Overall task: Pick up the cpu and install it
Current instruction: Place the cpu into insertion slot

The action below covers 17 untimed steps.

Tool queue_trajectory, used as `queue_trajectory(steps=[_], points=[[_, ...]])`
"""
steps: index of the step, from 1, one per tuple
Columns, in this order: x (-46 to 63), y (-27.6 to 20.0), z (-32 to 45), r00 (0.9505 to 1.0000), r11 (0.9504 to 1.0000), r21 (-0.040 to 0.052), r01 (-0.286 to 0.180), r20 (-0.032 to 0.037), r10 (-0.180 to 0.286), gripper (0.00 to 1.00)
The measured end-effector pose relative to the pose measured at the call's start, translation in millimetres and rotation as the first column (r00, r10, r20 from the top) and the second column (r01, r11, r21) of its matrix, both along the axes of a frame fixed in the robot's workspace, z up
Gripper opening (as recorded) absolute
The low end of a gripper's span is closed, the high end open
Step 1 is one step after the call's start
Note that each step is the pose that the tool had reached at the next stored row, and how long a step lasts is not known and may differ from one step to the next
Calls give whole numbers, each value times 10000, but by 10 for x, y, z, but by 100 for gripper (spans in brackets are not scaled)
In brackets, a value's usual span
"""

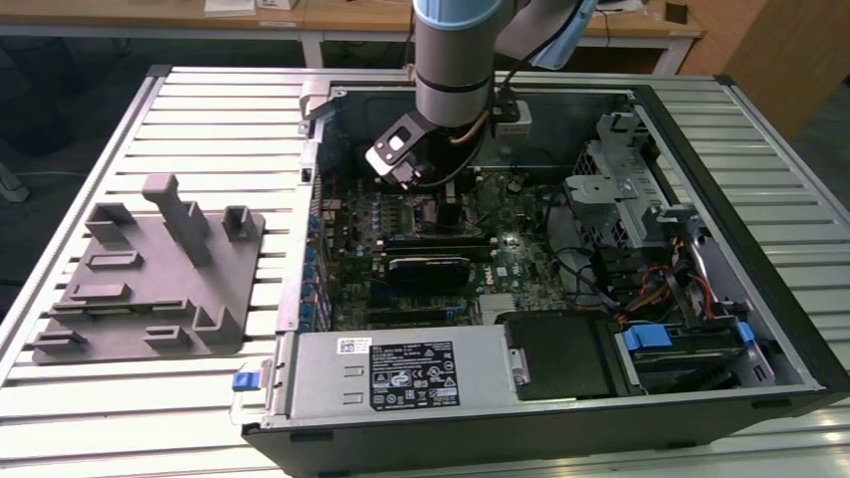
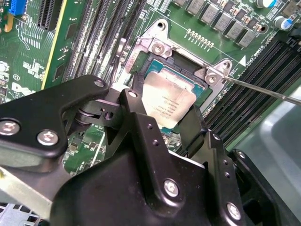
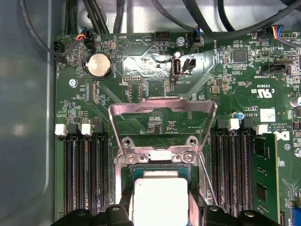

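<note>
The cpu (image 2: 168, 100), a silvery square chip with a pale rim, lies level in or just over the dark socket frame (image 2: 200, 92) of the green motherboard (image 1: 499, 264). My gripper (image 2: 162, 113) reaches down over it, one black finger against each of two opposite edges. In the first wrist view the cpu (image 3: 160, 197) shows between the fingertips (image 3: 120, 213), below the metal load plate (image 3: 162, 106), which is swung open. In the exterior view the gripper (image 1: 422, 184) hangs inside the open computer case, over the board's far part.
A grey fixture tray (image 1: 146, 289) with upright posts lies on the slatted table at the exterior view's left. The case wall (image 1: 743, 199), drive cage (image 1: 624, 189), cables and power supply (image 1: 398, 373) surround the board. Memory slots (image 3: 84, 179) and the thin socket lever (image 2: 263, 89) flank the socket.
</note>
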<state>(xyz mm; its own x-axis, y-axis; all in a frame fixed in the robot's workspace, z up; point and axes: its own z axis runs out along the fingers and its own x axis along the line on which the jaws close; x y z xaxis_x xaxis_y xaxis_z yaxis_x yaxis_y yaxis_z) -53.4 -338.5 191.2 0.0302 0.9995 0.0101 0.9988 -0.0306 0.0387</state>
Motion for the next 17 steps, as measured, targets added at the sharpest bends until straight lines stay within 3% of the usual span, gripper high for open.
queue_trajectory(steps=[13,15,17], points=[[3,0,0,10000,10000,1,0,2,0,55],[4,1,-1,10000,10000,4,0,3,0,61],[4,1,-1,10000,10000,2,0,1,0,61]])
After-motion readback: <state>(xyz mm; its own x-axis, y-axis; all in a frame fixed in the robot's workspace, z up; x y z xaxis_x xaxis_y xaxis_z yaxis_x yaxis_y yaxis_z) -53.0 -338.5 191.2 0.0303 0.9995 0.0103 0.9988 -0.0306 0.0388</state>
